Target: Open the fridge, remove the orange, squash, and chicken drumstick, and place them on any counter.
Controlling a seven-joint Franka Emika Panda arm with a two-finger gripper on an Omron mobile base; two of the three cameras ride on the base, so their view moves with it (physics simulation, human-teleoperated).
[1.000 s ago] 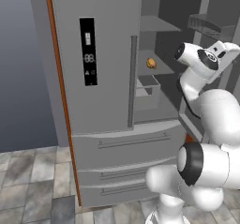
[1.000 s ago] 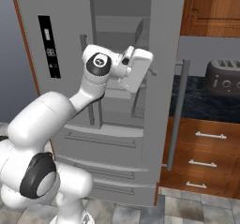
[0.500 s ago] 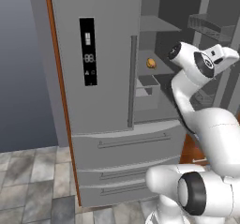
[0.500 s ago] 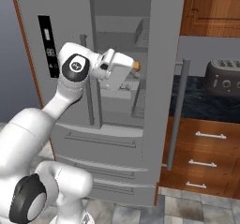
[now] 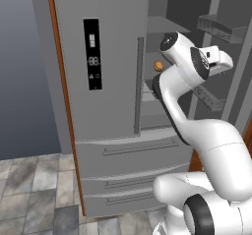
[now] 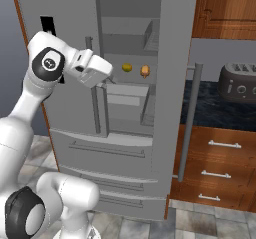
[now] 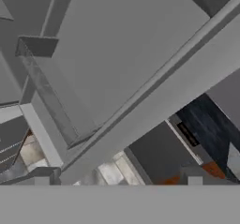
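The fridge (image 6: 125,148) stands at the desk's (image 6: 220,110) nine o'clock, its right door (image 6: 177,83) swung open. On an inner shelf the chicken drumstick (image 6: 145,71) lies just at three o'clock of a small round fruit (image 6: 127,68). A toaster (image 6: 239,83) sits on the desk, drawers (image 6: 212,168) beneath it.

My arm rises from the lower right of the left base frame, bends up to an elbow near upper centre, wrist turned right. In the right base frame the hand (image 6: 102,73) sits left of centre, pointing right and slightly down. Fingers blurred there; jaws read as spread wide, nothing held.
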